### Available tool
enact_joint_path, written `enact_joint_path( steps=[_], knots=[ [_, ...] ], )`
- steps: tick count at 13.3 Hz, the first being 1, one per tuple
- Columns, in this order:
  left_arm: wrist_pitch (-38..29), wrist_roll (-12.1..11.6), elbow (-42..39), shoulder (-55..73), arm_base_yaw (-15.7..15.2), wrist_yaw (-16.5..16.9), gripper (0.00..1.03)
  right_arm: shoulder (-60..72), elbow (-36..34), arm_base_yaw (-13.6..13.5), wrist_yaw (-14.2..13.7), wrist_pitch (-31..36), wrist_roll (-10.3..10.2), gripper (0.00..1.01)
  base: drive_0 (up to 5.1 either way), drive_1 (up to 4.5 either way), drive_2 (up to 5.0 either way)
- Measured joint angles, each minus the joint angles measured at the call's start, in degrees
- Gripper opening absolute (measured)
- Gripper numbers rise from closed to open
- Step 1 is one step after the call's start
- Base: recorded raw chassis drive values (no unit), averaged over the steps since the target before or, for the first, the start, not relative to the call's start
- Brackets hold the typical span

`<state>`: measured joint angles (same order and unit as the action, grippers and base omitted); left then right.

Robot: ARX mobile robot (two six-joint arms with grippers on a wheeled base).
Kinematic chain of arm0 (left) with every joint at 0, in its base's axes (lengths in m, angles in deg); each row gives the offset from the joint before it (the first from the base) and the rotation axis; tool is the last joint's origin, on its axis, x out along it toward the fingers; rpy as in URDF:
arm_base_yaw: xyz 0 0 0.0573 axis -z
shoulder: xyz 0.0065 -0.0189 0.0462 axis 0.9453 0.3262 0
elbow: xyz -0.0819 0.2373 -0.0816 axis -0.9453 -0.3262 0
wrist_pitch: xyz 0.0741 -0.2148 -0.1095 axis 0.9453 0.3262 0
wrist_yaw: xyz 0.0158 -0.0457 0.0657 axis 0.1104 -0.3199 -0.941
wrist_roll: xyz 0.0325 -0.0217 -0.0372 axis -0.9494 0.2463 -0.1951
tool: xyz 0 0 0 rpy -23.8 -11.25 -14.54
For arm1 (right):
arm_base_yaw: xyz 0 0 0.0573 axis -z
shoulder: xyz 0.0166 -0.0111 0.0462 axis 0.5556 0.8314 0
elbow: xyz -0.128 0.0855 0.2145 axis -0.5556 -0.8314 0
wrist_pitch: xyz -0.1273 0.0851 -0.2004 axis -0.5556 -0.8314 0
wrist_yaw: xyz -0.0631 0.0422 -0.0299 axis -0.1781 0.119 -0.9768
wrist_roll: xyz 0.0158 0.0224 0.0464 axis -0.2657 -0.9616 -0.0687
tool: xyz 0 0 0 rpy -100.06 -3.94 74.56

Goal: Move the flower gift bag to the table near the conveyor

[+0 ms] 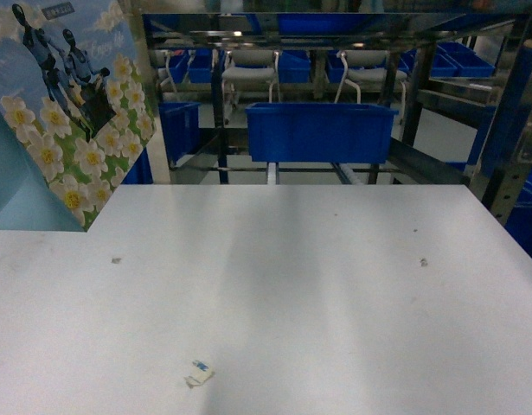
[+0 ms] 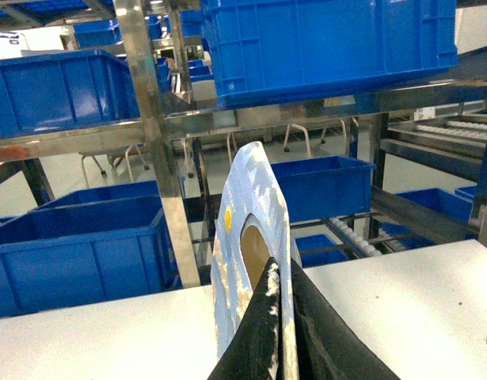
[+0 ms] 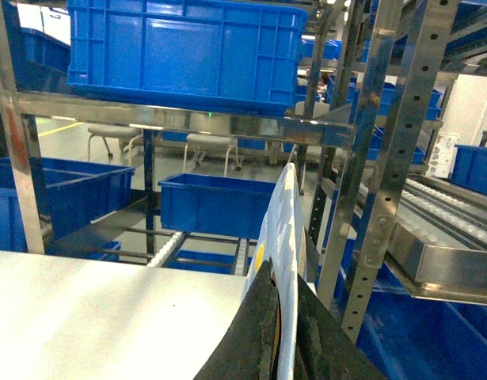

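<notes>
Standing behind the table [image 1: 335,294], the conveyor [image 1: 352,173] fills the top of the head frame, with a blue bin [image 1: 320,131] set on its roller tracks at upper centre and white stools [image 1: 248,73] seen through the steel frame beyond. More blue bins [image 2: 77,253] are stacked on racks at the left of the left wrist frame, and a perforated steel post [image 3: 386,158] rises at right of centre in the right wrist frame. A small code sticker [image 1: 198,373] lies near the lower centre of the tabletop, with two tiny specks further up.

The bag [image 1: 62,112] is seen at the upper left of the head frame, printed with white flowers on blue and green. The left gripper [image 2: 281,317] is closed on the bag's edge at the bottom centre of its frame, the card pinched between the dark fingers [image 2: 259,332]. The right gripper [image 3: 281,332] is likewise clamped on a thin edge of the bag, at the bottom centre of its own frame.
</notes>
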<state>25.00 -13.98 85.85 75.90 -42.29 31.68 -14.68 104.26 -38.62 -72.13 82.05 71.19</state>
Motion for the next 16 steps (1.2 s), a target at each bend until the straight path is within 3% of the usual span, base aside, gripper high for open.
enact_joint_path(
  steps=[2, 6, 14, 16],
  knots=[
    [-0.04, 0.00, 0.00, 0.00, 0.00, 0.02, 0.02, 0.00, 0.00, 0.00, 0.00, 0.15, 0.00, 0.03, -4.8, 2.54, 2.5],
    [-0.13, -0.04, 0.00, -0.15, -0.31, -0.48, 0.02, -0.02, 0.00, 0.00, 0.42, 0.22, -0.07, 0.03, 0.0, 0.00, 0.0],
    [-0.04, -0.02, 0.00, -0.15, 0.11, 0.04, 0.02, -0.02, 0.00, 0.00, 0.15, 0.35, -0.15, 0.03, 0.1, 4.19, -4.1],
    [0.07, -0.02, 0.00, 0.15, 0.11, 0.04, 0.02, 0.31, 0.00, 0.00, 0.13, 0.07, -0.15, 0.03, 0.0, 0.00, 0.0]
  ],
)
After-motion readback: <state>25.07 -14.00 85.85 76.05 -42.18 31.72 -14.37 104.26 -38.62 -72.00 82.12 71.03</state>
